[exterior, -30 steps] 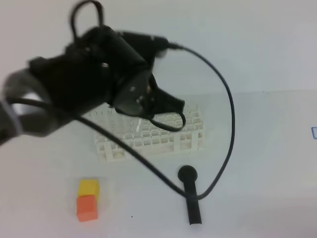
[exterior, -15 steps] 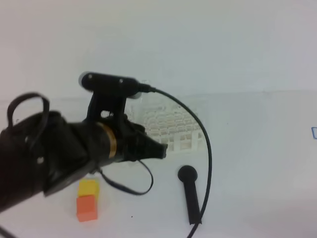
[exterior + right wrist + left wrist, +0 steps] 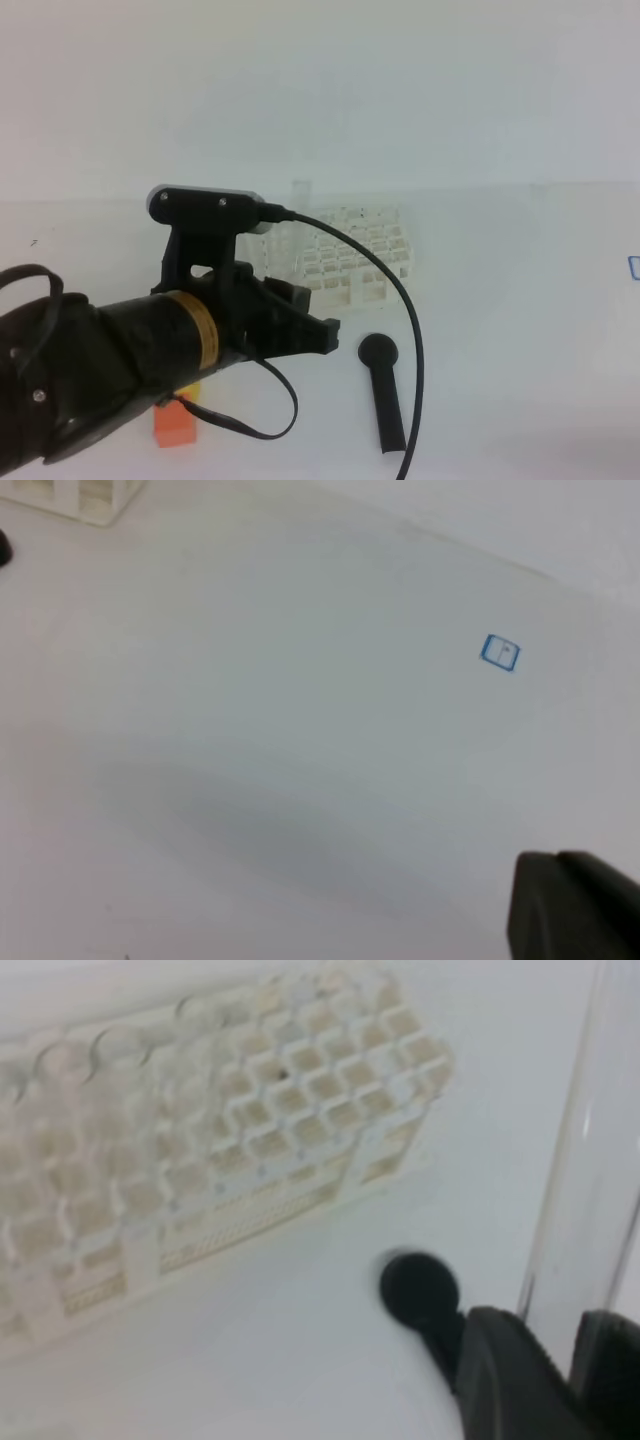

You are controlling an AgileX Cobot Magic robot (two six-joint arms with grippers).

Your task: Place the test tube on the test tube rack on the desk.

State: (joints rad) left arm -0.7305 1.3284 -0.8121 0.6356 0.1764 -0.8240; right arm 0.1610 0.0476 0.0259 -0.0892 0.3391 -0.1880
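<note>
My left gripper (image 3: pixel 312 333) is shut on the test tube (image 3: pixel 300 192), a clear glass tube that stands nearly upright. Its rimmed top shows above the middle of the rack's back edge. In the left wrist view the tube (image 3: pixel 585 1160) runs up from between the dark fingers (image 3: pixel 505 1375) along the right edge. The white lattice test tube rack (image 3: pixel 352 256) stands on the desk (image 3: pixel 520 330) behind the gripper, and also shows in the left wrist view (image 3: pixel 230 1130). The gripper is in front of the rack, apart from it. Only a dark part of my right gripper (image 3: pixel 572 905) shows.
A black round-headed stick (image 3: pixel 385 392) lies right of the left gripper, in front of the rack; it shows in the left wrist view (image 3: pixel 420 1290) too. An orange block (image 3: pixel 172 424) sits under the left arm. A small blue square mark (image 3: pixel 499 652) is on the desk's right side.
The left arm has swung down and toward the front left, off the rack, uncovering most of it. The tube is now upright in front of the rack's middle.
</note>
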